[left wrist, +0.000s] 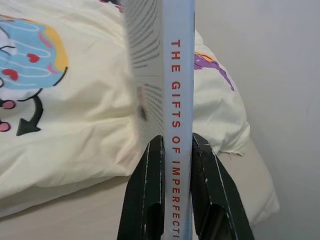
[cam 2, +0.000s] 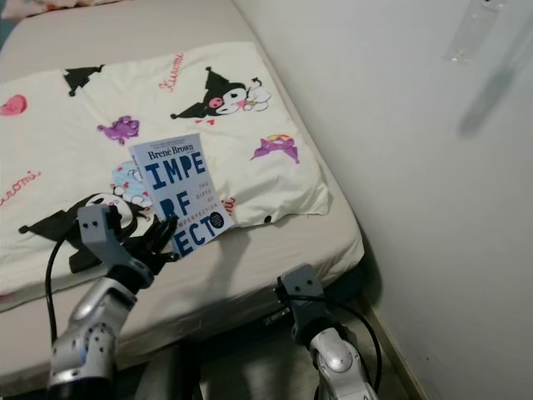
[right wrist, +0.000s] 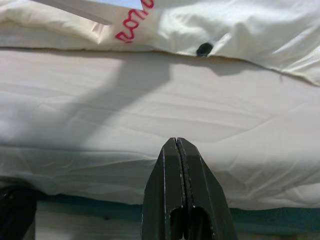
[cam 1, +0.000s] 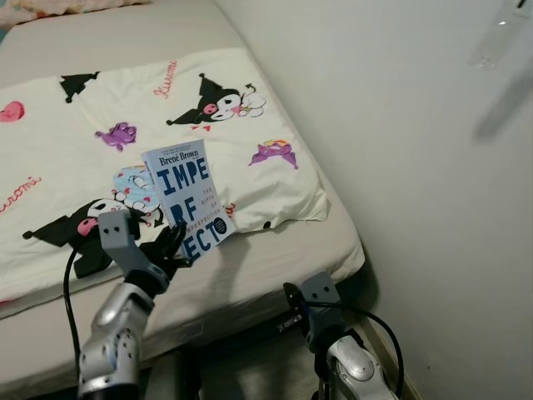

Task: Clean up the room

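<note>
White book (cam 1: 190,197) with blue cover letters, red spine text; cream pillow (cam 1: 100,133) printed with black, pink, purple cartoons.

The bed (cam 1: 275,275) stands with its long side against a plain white wall, its mattress covered by a beige fitted sheet that is wrinkled along the near edge. A cream blanket (cam 1: 125,125) lies flat on the sheet and covers most of it; a strip of bare sheet shows along the near edge, another along the wall, and more at the far end. The blanket is printed with black-hooded cartoon figures, purple creatures, a blue cupcake, pink hearts and pink script. Its near corner by the wall bunches up slightly. Below the mattress edge, dark floor (cam 1: 250,367) shows.
</note>
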Available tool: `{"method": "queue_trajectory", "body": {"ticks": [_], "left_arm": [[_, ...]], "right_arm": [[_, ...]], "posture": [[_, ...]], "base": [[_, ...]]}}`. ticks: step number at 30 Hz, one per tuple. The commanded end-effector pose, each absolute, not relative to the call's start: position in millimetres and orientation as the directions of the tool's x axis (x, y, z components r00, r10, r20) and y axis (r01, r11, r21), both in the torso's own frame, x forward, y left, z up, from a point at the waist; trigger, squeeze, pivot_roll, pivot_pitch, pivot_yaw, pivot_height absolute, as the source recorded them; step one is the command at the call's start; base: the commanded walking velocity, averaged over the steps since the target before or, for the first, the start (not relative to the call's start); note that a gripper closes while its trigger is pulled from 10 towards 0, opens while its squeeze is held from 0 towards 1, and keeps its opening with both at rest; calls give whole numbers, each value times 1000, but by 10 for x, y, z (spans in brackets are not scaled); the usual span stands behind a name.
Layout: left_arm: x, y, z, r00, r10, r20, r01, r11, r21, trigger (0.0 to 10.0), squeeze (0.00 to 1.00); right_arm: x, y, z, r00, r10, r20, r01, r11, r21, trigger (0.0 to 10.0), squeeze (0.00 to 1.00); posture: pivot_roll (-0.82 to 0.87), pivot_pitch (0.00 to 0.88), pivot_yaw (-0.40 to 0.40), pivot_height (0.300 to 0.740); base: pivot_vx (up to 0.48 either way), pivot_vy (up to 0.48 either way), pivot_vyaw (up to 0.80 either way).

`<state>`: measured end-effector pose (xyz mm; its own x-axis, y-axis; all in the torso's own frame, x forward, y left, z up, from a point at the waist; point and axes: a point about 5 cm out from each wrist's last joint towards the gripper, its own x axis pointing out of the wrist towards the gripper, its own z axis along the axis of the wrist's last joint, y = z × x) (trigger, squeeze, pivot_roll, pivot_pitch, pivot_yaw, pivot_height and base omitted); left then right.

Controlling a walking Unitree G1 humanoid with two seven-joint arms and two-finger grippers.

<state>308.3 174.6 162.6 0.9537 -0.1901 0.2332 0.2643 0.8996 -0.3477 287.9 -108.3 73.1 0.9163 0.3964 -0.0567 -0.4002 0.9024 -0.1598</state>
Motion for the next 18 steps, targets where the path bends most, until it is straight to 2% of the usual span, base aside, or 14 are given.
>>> {"method": "queue_trajectory", "body": {"ticks": [1, 9, 10, 18], "left_arm": [[3033, 1752, 1618, 961, -150, 233, 221, 921, -321, 10000, 0], [3028, 1703, 1588, 972, -119, 202, 166, 957, -237, 10000, 0], [2996, 1706, 1536, 978, -104, 182, 133, 979, -155, 10000, 0], [2941, 1654, 1553, 971, -135, 195, 145, 989, -40, 10000, 0]], "right_arm": [[2836, -1119, 641, 922, 380, -78, -387, 910, -146, 10000, 0], [2878, -1170, 695, 941, 335, -40, -337, 932, -136, 10000, 0], [2896, -1200, 704, 947, 320, -32, -322, 939, -118, 10000, 0], [2922, -1221, 688, 951, 309, -34, -311, 944, -112, 10000, 0]], "posture": [[-52, 253, 20, 571], [-42, 248, 18, 571], [-42, 240, 20, 580], [-35, 219, 20, 600]], "base": [[0, 0, 0], [0, 0, 0], [0, 0, 0], [0, 0, 0]]}}
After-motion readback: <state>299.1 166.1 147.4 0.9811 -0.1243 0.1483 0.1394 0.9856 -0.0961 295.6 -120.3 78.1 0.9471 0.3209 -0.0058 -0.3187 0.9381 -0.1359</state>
